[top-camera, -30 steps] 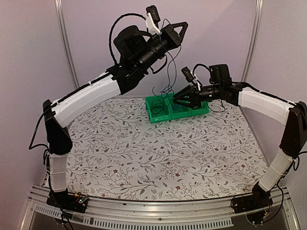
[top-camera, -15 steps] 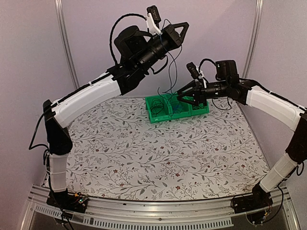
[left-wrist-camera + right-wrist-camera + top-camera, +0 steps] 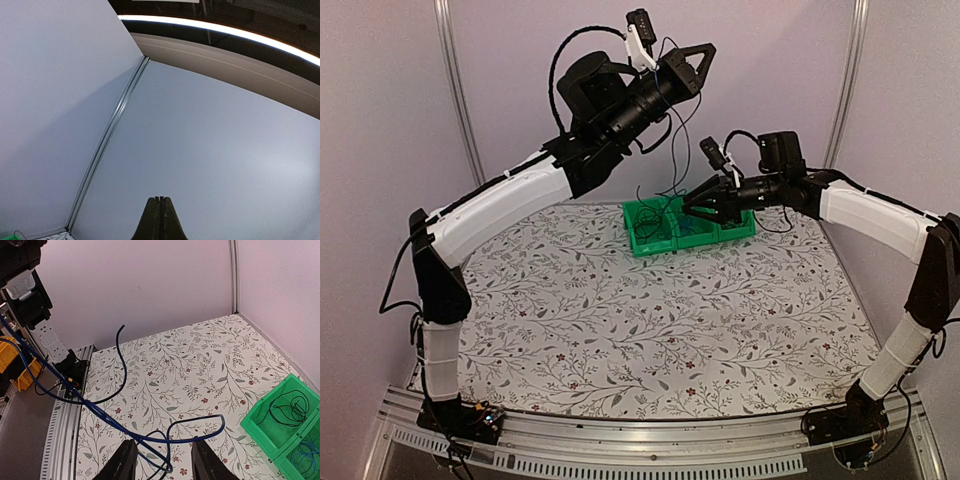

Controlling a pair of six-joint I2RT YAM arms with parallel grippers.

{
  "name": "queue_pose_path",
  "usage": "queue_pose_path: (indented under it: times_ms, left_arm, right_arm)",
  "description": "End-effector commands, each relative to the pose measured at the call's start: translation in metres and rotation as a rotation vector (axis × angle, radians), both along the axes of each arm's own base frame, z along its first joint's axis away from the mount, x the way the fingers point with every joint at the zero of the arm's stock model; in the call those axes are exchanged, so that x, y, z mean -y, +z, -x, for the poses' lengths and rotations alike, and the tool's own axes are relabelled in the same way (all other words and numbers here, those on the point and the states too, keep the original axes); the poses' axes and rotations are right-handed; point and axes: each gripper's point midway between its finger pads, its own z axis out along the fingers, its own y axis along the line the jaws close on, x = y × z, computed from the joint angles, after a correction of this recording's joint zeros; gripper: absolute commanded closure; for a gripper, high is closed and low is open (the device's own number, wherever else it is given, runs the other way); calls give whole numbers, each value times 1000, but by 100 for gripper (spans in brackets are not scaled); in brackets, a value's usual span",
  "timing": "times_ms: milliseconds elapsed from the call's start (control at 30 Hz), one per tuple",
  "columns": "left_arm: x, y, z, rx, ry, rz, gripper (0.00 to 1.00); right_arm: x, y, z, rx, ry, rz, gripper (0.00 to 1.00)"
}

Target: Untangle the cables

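My left gripper (image 3: 704,54) is raised high at the back, and in the left wrist view (image 3: 160,201) its jaws are pressed shut. Thin black and blue cables (image 3: 674,160) hang from it down toward the green bin (image 3: 650,243). My right gripper (image 3: 688,205) is open just above the bin, beside the hanging strands. In the right wrist view a blue cable (image 3: 150,439) loops between its spread fingers (image 3: 127,461), touching neither that I can see. A black cable (image 3: 121,365) curves behind it. The bin (image 3: 260,429) holds a coiled black wire (image 3: 289,409) and a blue one (image 3: 306,456).
The green bin has several compartments and stands at the back centre of the flowered tablecloth (image 3: 650,330). White walls with metal posts (image 3: 455,90) close in the back and sides. The arm bases and a metal rail (image 3: 650,440) line the near edge.
My right gripper lifted and swung right half a second ago, then came back down and left to the hanging cables over the bin. The left arm has barely moved.
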Motion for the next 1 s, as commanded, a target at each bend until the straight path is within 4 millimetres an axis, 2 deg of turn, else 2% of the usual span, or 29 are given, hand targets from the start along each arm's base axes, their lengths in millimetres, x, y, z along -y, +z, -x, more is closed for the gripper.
queue_pose_path:
  times_ms: [0,100,300,367,433,600,700,800,967]
  left_arm:
    - [3,8,9,11,-20,20,100]
    - [3,8,9,11,-20,19,100]
    - [3,6,9,21,-10,3,100]
    - [-1,11,9,48,19,-13,100]
    - [-13,24,10,93,70,-29,100]
    - [-56,64,12,209,242,-51,100]
    - [-75,76,12,230,298,-52,100]
    - [-86,81,11,238,338,-56,100]
    - [-92,82,9,235,365,-53,100]
  right_arm:
    - [-3,12,-3,3,-10,-46,59]
    - [-5,12,-3,-2,-1,-50,66]
    - [-2,2,-2,-21,-9,-26,100]
    - [7,-11,-2,-26,-35,-1,100]
    - [26,-32,-5,-59,-69,13,100]
    - [99,-106,-26,-259,-224,27,100]
    - [133,-133,-39,-359,-297,17,100]
    - [146,-146,-47,-416,-344,16,100]
    - [151,-168,-56,-463,-403,59,100]
